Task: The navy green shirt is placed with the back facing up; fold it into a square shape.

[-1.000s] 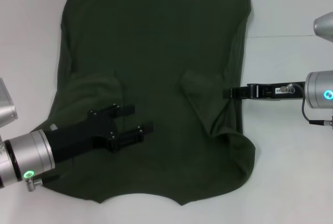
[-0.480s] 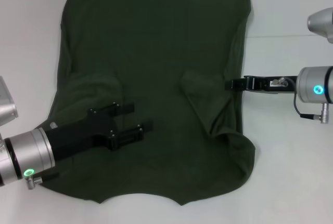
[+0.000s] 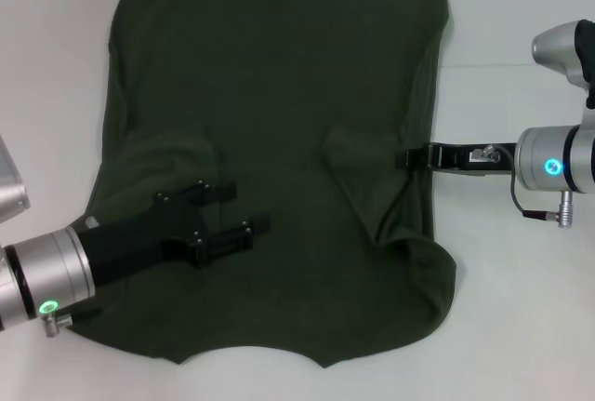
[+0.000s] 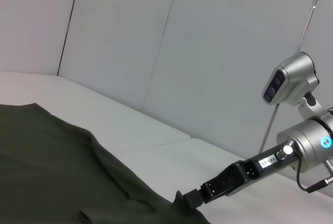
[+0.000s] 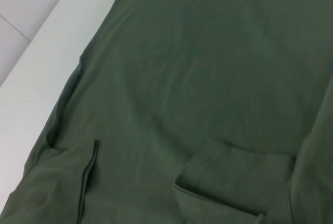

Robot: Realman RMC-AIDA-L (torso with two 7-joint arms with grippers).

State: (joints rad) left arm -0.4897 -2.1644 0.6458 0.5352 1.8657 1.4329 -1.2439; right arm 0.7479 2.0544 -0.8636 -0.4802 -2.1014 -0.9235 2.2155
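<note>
Left gripper (image 3: 232, 212): fingers spread, hovering over the shirt's near left part, grasping nothing.
Navy green shirt (image 3: 279, 94): spread plain side up on the white table (image 3: 521, 327), both sleeves folded inward.
Right gripper (image 3: 405, 158): at the shirt's right edge, beside the folded sleeve; grip cannot be told.

A: And we open on the counter (image 3: 521, 327), white and matte, with a thin seam line crossing it on the right side.

B: That seam shows from the left wrist too, running across the white top. Behind it, the wall (image 4: 208, 52) is pale grey panels split by dark vertical joints.

A: Even, soft lighting all round, no hard shadows on the surface.
</note>
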